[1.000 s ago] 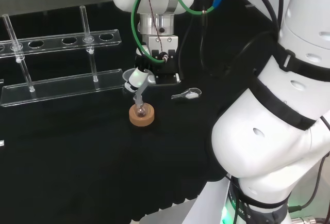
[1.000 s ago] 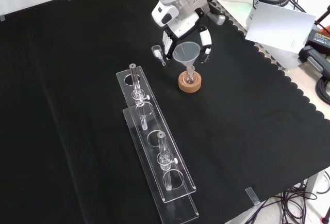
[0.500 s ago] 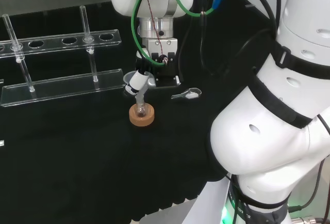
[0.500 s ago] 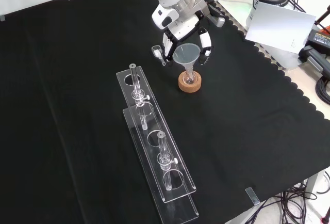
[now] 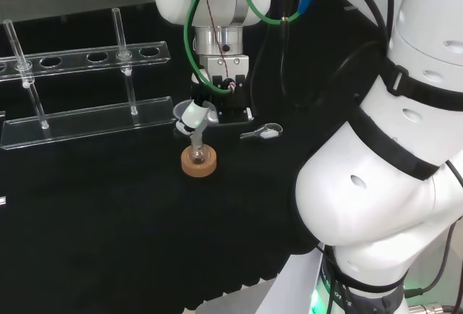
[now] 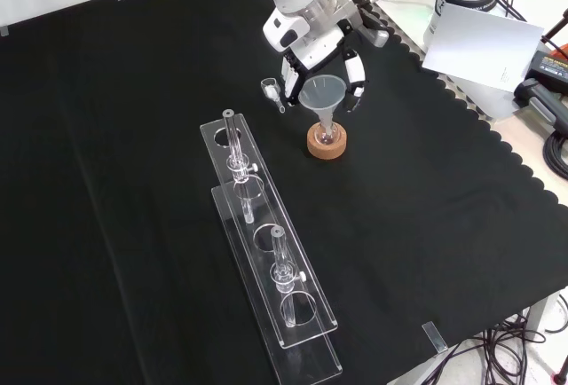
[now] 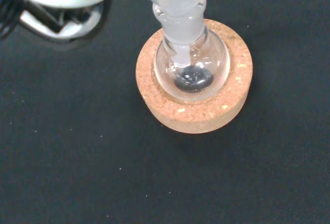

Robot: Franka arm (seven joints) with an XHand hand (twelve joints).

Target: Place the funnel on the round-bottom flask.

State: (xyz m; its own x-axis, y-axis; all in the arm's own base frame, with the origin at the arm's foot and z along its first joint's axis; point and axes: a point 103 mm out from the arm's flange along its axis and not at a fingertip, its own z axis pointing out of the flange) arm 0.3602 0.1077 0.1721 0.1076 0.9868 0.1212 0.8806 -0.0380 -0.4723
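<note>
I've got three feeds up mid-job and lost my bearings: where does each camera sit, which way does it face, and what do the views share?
Head view: behind and above the arm's base, looking over its white links at the bench; the hand holds the funnel.
Front view: opposite the arm, looking down on the cloth; hand enters from the top.
Wrist view: at the wrist, looking down at the round-bottom flask in its cork ring; a blurred hand part shows.
Shared: all three show flask and cork ring; head and front views also show the test-tube rack.
</note>
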